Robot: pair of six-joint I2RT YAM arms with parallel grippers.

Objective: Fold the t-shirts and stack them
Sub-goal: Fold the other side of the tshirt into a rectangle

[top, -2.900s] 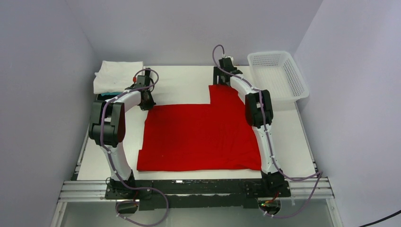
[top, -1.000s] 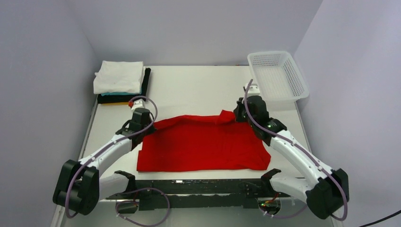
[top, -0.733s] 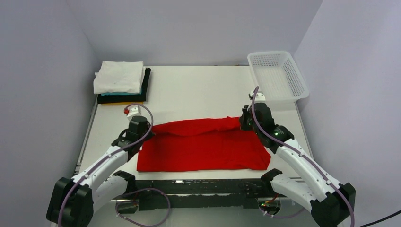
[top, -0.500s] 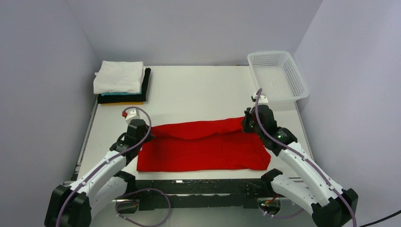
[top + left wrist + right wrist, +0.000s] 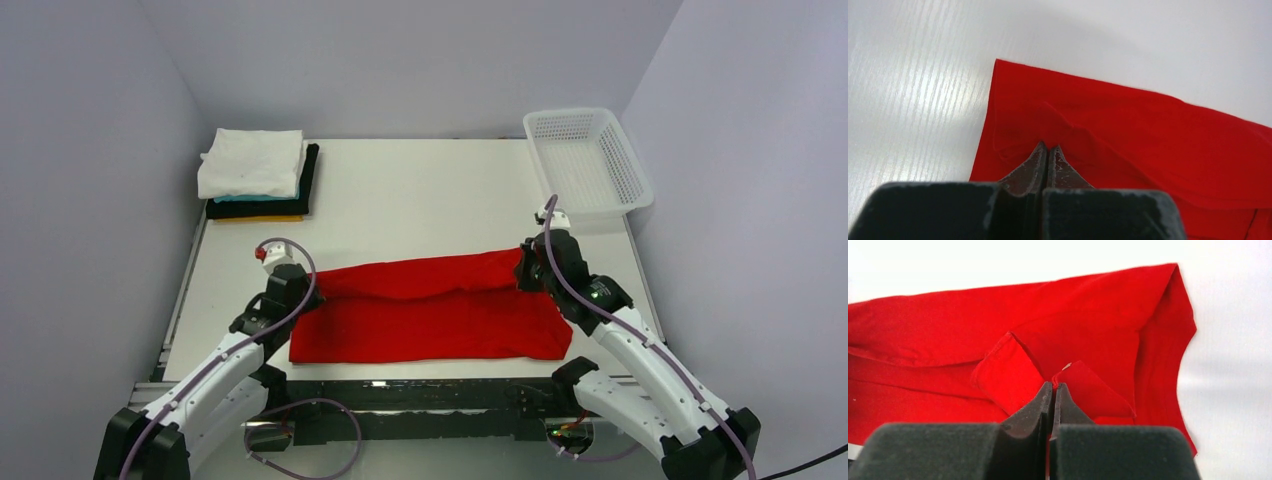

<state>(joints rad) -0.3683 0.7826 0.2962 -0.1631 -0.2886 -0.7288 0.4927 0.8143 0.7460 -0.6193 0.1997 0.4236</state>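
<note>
Red t-shirt [image 5: 430, 312] lies on the near half of the surface [image 5: 420, 190], its far part doubled over toward the near edge, so a rounded fold runs left to right along the far side; left tool [image 5: 301, 290] is at the shirt's far-left corner, clenched on a pinch of red cloth (wrist view shows the tips pressed together w/ fabric puckering up to them); right tool [image 5: 527, 268] is at the far-right corner, likewise clamped on the red cloth, w/ a small flap and a bit of white tag just beside its tips; both arms reach low from the near edge, approx. mirrored; at the far-left corner sits a folded stack: white shirt [image 5: 250, 162] on top, teal shirt [image 5: 245, 198] under it, black shirt [image 5: 311, 168] below, yellow-orange shirt [image 5: 262, 218] at the bottom, well apart from the red one; basket [image 5: 633, 172] stands at the far-right corner.
</note>
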